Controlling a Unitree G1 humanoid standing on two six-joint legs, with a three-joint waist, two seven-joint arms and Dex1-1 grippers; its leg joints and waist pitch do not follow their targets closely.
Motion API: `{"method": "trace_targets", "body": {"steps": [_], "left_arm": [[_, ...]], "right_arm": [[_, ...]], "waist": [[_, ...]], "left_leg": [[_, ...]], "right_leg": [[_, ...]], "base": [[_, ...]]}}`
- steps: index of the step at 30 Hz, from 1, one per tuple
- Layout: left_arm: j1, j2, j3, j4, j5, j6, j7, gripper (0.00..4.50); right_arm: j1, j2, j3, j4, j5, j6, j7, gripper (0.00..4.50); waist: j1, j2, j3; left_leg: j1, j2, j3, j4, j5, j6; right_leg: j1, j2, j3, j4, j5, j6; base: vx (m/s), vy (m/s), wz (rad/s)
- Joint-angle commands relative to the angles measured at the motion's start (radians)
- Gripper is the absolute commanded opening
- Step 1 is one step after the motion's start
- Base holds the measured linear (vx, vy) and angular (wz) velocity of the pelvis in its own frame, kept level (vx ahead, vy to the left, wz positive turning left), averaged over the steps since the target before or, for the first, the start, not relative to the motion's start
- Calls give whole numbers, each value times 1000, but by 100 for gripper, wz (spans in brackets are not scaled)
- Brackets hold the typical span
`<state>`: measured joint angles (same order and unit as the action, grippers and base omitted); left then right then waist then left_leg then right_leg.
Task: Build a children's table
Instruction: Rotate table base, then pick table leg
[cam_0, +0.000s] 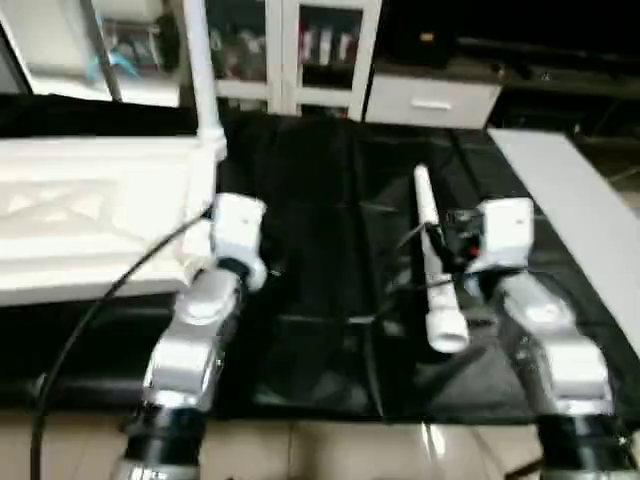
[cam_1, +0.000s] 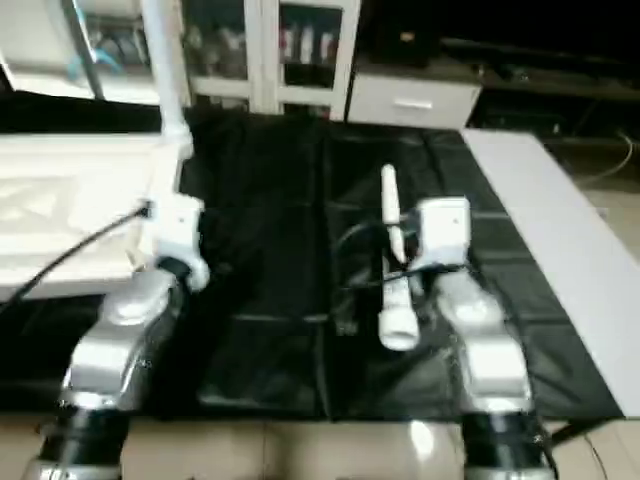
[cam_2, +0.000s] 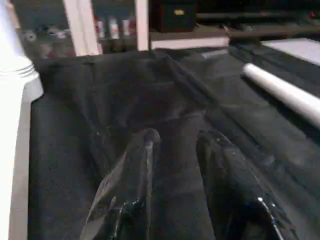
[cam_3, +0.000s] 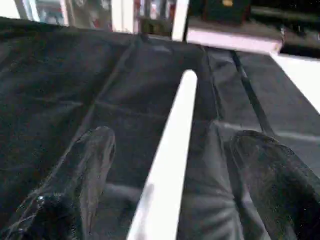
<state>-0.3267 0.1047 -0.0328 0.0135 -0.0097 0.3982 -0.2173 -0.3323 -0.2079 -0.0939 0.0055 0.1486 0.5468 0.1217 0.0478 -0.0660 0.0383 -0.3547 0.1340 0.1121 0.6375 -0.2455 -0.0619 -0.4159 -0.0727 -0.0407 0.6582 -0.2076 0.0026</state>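
Note:
The children's table's white tabletop (cam_0: 90, 215) lies underside up at the left on the black cloth. One white leg (cam_0: 198, 60) stands upright in its far right corner socket (cam_2: 17, 75). My left gripper (cam_2: 182, 137) hovers just right of the tabletop, open, with nothing between its fingers. A second white leg (cam_0: 432, 262) lies loose on the cloth, its thick end toward me. My right gripper (cam_3: 175, 140) straddles this leg with its fingers (cam_3: 95, 150) spread wide on either side, open and apart from the tube.
A white cabinet with glass doors (cam_0: 290, 50) and a white drawer unit (cam_0: 430, 100) stand behind the cloth. A pale board (cam_0: 580, 200) borders the cloth on the right. A black cable (cam_0: 100, 300) trails from my left arm.

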Motion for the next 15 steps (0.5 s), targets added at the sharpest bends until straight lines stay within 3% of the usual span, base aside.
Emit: {"method": "trace_targets", "body": {"steps": [1,2,3,4,6,7,10,11,14,15], "left_arm": [[1,23,-10,-27,-20,14,-65,158],[1,24,-10,-28,-21,14,-67,158],[4,32,-15,-35,-30,17,-91,161],[9,67,-43,-56,-45,21,-167,161],[18,121,-84,-94,-77,34,-276,162],[28,182,-126,-141,-119,68,-391,162],[37,273,-175,-212,-182,122,-541,162],[34,310,-185,-243,-214,151,-593,162],[21,345,-190,-273,-251,187,-648,162],[3,357,-197,-291,-273,207,-682,162]], "right_arm": [[-37,-8,-16,38,13,83,-12,404],[-38,-9,-17,40,13,84,-11,404],[-50,-12,-21,57,21,101,-8,422],[-83,-21,-29,99,23,151,-16,422],[-126,-28,-39,153,20,205,-30,432],[-169,-43,-28,208,4,246,-27,432],[-227,-56,-24,282,2,298,-13,432],[-251,-57,-29,317,12,320,-1,432],[-285,-63,-27,375,20,358,15,432],[-304,-59,-29,427,42,379,44,432]], "waist": [[4,17,-57],[-2,19,-53],[-5,22,-42],[-10,22,-33],[-12,19,-35],[-12,11,-34],[-15,15,-31],[-13,15,-30],[-16,16,-34],[-15,12,-34]], "left_leg": [[-6,51,-1,-73,86,67],[-2,59,-3,-81,33,58],[4,70,3,-90,-95,27],[13,75,7,-99,-217,-3],[19,73,10,-99,-278,-34],[16,71,9,-100,-267,-38],[4,72,17,-101,-250,-48],[9,71,22,-99,-247,-51],[0,73,26,-100,-208,-59],[0,74,30,-98,-192,-59]], "right_leg": [[84,-58,41,-77,126,-184],[82,-57,37,-82,39,-199],[72,-55,36,-98,-128,-205],[63,-55,34,-115,-290,-188],[52,-56,37,-124,-384,-153],[50,-57,39,-119,-392,-146],[49,-59,39,-120,-407,-138],[41,-57,40,-122,-416,-130],[49,-56,38,-114,-382,-137],[48,-55,39,-117,-363,-138]], "base": [[-76,-21,-5],[-84,-7,0],[-84,-7,0],[-87,4,4],[-72,-2,7],[-63,-11,7],[-37,-9,1],[0,0,0],[0,0,0],[0,0,0]]}}
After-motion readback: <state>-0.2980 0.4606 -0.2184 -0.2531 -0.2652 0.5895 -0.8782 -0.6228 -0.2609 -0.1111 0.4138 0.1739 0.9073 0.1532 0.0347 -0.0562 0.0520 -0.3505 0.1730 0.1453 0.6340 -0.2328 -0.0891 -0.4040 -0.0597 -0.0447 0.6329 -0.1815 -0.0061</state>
